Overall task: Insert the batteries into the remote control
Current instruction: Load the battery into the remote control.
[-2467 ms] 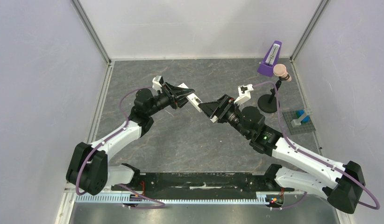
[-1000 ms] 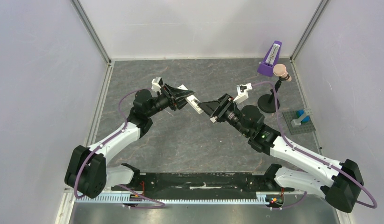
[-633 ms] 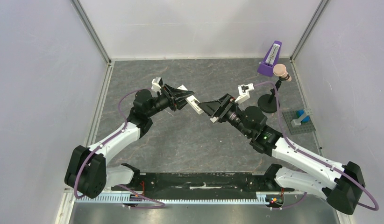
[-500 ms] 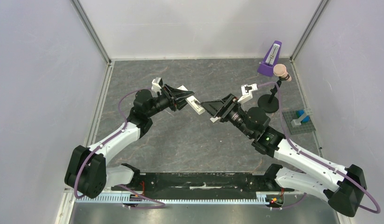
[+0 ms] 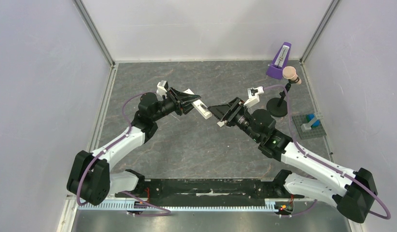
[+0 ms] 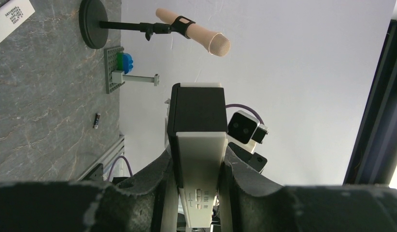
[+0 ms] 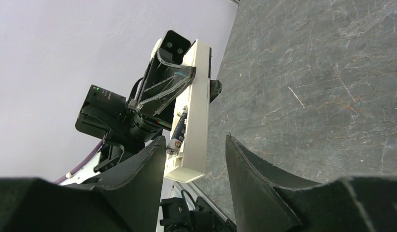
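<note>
My left gripper [image 5: 195,103] [image 6: 197,152] is shut on the white remote control [image 5: 202,108] [image 6: 199,164] and holds it above the table, its free end towards the right arm. In the right wrist view the remote control [image 7: 195,108] shows its open recess with one dark battery [image 7: 179,129] lying along it. That battery's near end sits close to one finger [image 7: 148,164]. My right gripper [image 5: 215,112] [image 7: 195,137] is open, its fingers either side of the remote's end with a gap on one side. A second battery [image 6: 96,120] lies on the table.
A microphone on a black stand [image 5: 278,104] [image 6: 138,26], a purple metronome [image 5: 278,63] and a grey plate with blue bricks [image 5: 308,123] [image 6: 117,67] stand at the right. A flat white printed piece [image 6: 10,14] lies on the table. Grey walls enclose the table.
My right gripper has stayed in place, its jaws now around the remote's end; they widened and then narrowed. The left arm has held still with the remote.
</note>
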Action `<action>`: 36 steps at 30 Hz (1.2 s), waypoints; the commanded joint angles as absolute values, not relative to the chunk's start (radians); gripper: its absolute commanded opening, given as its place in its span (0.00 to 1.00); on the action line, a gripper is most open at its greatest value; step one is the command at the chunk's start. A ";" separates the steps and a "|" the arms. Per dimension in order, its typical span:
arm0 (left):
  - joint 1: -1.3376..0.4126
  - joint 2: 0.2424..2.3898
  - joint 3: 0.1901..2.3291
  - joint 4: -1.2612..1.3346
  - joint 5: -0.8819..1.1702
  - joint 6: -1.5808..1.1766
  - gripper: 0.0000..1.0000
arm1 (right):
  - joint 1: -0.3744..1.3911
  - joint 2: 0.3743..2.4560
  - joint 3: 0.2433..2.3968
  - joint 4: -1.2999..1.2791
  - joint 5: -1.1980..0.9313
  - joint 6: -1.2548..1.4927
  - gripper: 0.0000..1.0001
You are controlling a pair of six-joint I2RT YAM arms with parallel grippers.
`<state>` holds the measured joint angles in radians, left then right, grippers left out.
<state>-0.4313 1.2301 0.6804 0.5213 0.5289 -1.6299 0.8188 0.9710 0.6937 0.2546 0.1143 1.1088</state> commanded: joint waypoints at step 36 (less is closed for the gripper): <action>-0.414 1.193 0.781 0.335 0.599 -0.850 0.02 | 0.772 0.912 0.843 -0.139 0.244 0.945 0.75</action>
